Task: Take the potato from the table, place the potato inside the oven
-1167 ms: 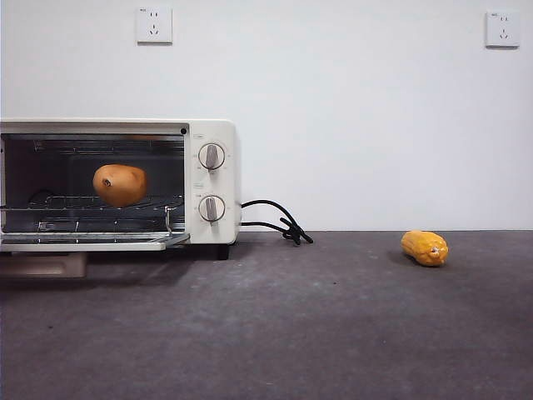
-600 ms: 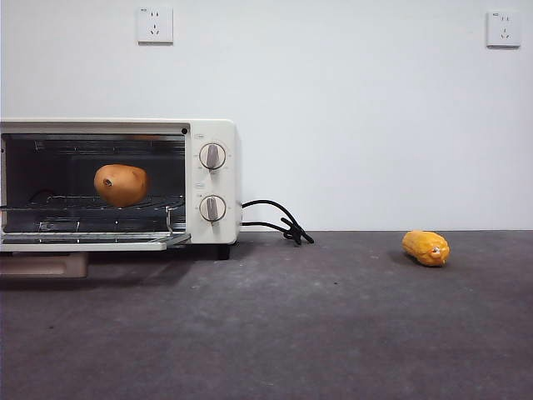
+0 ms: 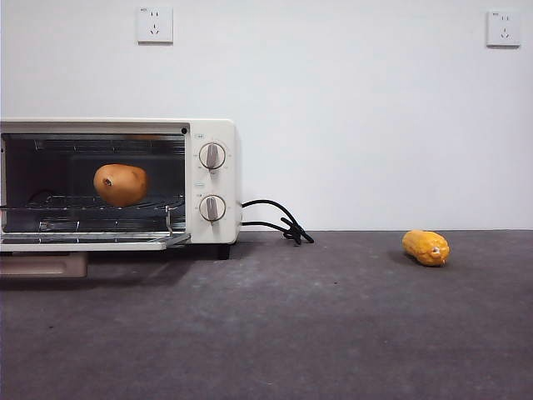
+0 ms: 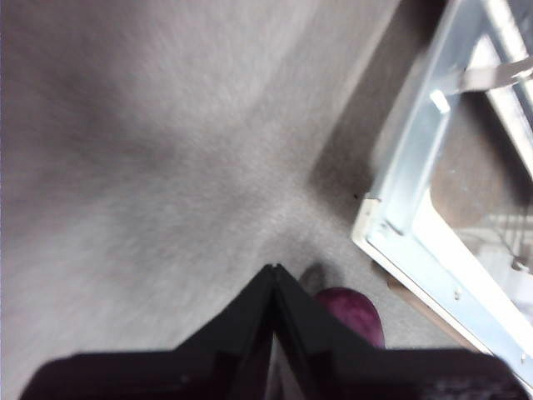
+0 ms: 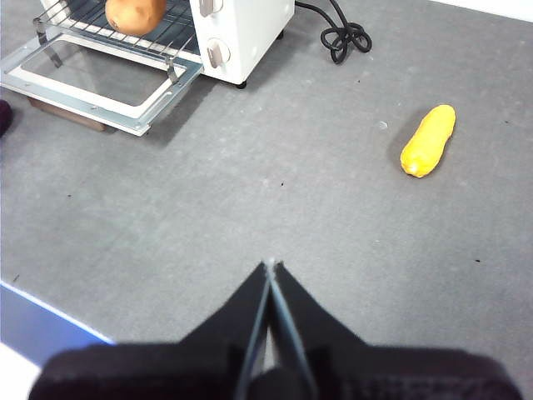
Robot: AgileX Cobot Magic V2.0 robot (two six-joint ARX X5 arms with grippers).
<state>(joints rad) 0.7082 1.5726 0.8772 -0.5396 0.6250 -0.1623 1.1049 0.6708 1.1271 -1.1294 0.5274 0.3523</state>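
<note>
The orange-brown potato [image 3: 121, 184] lies on the wire rack inside the cream-white oven [image 3: 210, 133], whose glass door [image 3: 92, 242] hangs open and flat. From the right wrist view the potato [image 5: 135, 13] shows on the rack as well. My left gripper [image 4: 273, 272] is shut and empty, hovering over the grey table [image 4: 150, 167] beside the corner of the open oven door [image 4: 400, 242]. Well back from the oven [image 5: 237, 33], my right gripper [image 5: 270, 267] is shut with nothing in it. Neither arm appears in the front view.
A yellow-orange corn piece [image 3: 425, 247] lies on the table at the right. The oven's black cord [image 3: 279, 222] is coiled beside it. A dark purple round object [image 4: 350, 310] sits on the table near the left gripper. Two wall sockets [image 3: 154, 25] are on the white wall.
</note>
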